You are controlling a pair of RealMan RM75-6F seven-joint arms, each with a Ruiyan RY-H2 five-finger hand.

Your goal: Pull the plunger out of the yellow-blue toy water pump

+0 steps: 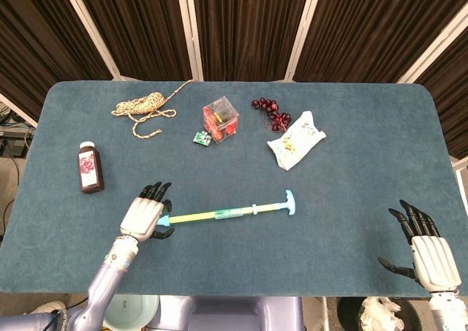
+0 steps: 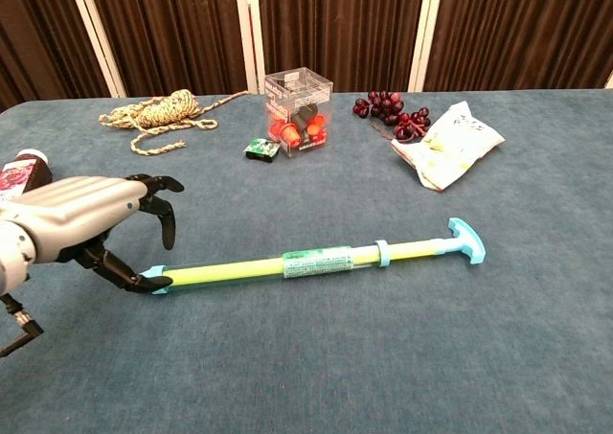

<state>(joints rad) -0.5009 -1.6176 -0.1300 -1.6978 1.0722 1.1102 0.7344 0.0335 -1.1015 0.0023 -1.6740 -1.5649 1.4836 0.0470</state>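
Observation:
The yellow-blue toy water pump (image 1: 227,213) (image 2: 306,262) lies flat near the table's front, its nozzle pointing left. Its light-blue T-handle (image 1: 290,202) (image 2: 466,239) sits at the right end, the plunger rod drawn out a short way. My left hand (image 1: 145,216) (image 2: 86,219) hovers open over the nozzle end, fingers spread and curved above the barrel, thumb low beside the tip. It holds nothing. My right hand (image 1: 428,250) hovers open over the table's front right corner, far from the pump; the chest view does not show it.
A dark juice bottle (image 1: 91,166) lies at the left. At the back are a coil of rope (image 1: 144,106), a clear plastic box (image 1: 221,119) with red items, a small green packet (image 1: 202,138), dark grapes (image 1: 272,112) and a white snack bag (image 1: 295,139).

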